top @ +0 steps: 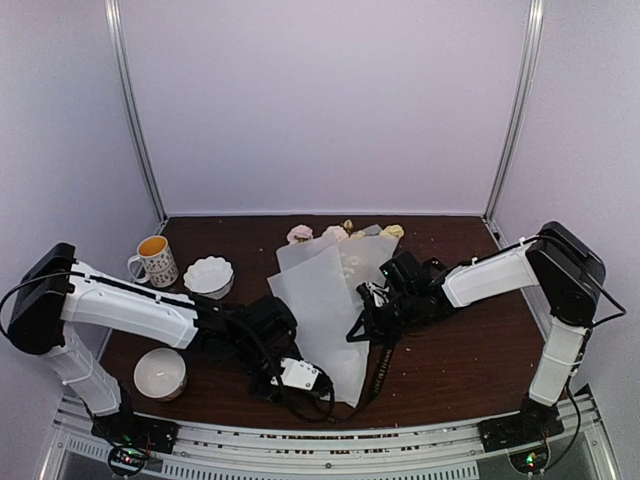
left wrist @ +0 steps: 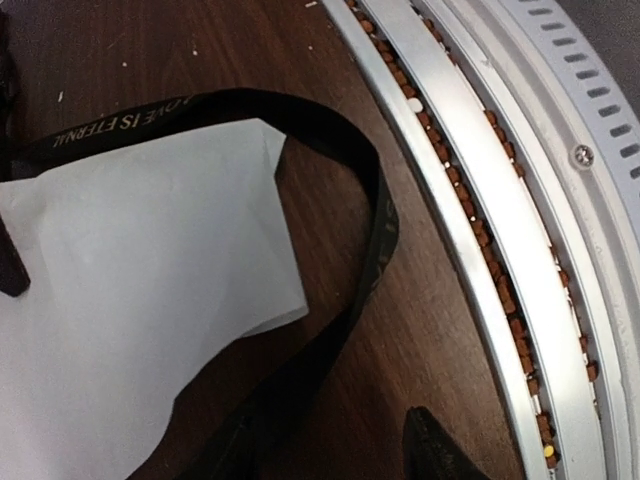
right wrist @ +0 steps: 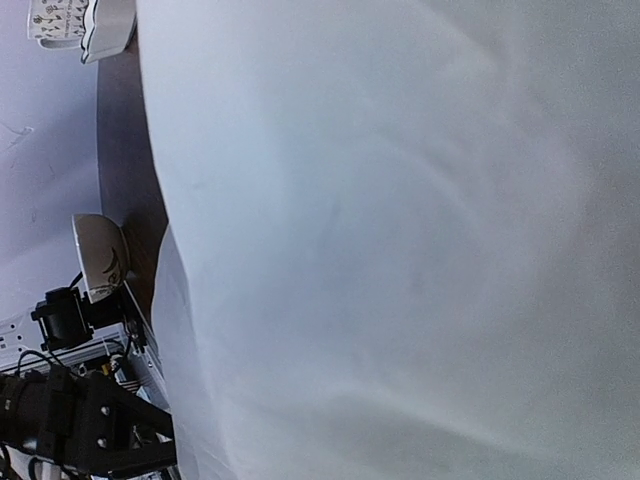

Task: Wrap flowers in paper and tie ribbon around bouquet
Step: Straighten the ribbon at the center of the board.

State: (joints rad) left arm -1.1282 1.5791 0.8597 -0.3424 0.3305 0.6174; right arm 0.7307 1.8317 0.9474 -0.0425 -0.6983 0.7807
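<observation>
Jaws of the left gripper (left wrist: 330, 455) are seen parted and empty by the ribbon (left wrist: 370, 200). Those of the right gripper (top: 375, 315) are closed at the right edge of the paper (top: 325, 310); what is pinched cannot be told.
The paper lies mid-table, with the flowers (top: 335, 232) at its far edge and the ribbon looped round its near corner. The ribbon is judged limp and slippery, best taken on a flat stretch clear of the thin, easily creased sheet.

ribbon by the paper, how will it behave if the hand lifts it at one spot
Probably floppy: the ribbon lies in a loose curving loop beside the paper. It looks thin and light, so its free length should dangle and trail.
</observation>
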